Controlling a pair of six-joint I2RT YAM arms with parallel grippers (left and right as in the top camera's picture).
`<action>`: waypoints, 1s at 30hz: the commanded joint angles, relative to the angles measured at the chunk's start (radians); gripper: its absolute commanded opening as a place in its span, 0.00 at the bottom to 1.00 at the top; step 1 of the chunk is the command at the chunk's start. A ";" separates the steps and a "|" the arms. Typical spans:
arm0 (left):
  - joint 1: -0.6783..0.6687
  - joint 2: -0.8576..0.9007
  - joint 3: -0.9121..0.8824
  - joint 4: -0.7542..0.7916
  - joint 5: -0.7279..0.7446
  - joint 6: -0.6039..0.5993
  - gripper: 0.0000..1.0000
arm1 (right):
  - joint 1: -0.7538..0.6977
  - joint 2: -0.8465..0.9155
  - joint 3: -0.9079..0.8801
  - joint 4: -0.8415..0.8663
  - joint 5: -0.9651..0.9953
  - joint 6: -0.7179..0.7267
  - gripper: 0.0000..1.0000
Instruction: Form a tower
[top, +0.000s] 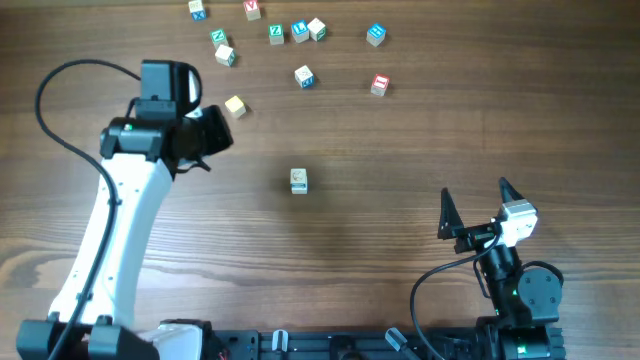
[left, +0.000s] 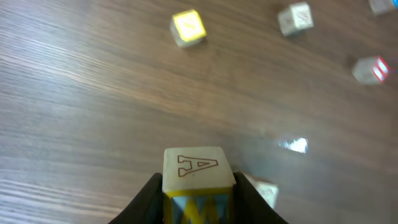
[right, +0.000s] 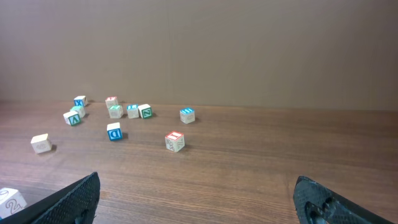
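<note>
Gripping the A cube (left: 198, 171), the left tool (left: 198, 208) is left of the tower (top: 299, 180), which stands alone in the middle of the wooden surface (top: 400, 150); its height cannot be told from above. The right tool (top: 475, 192), jaws spread wide, sits right of the tower, nearer the robot. Loose cubes (top: 305, 76) lie scattered beyond the tower.
</note>
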 joint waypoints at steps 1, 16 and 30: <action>-0.096 -0.039 0.014 -0.033 0.009 0.008 0.26 | 0.002 -0.008 -0.001 0.003 0.011 0.007 1.00; -0.428 0.012 -0.008 -0.089 -0.080 -0.105 0.22 | 0.002 -0.008 -0.001 0.003 0.011 0.007 1.00; -0.438 0.141 -0.015 -0.068 -0.116 -0.188 0.22 | 0.002 -0.008 -0.001 0.003 0.011 0.006 1.00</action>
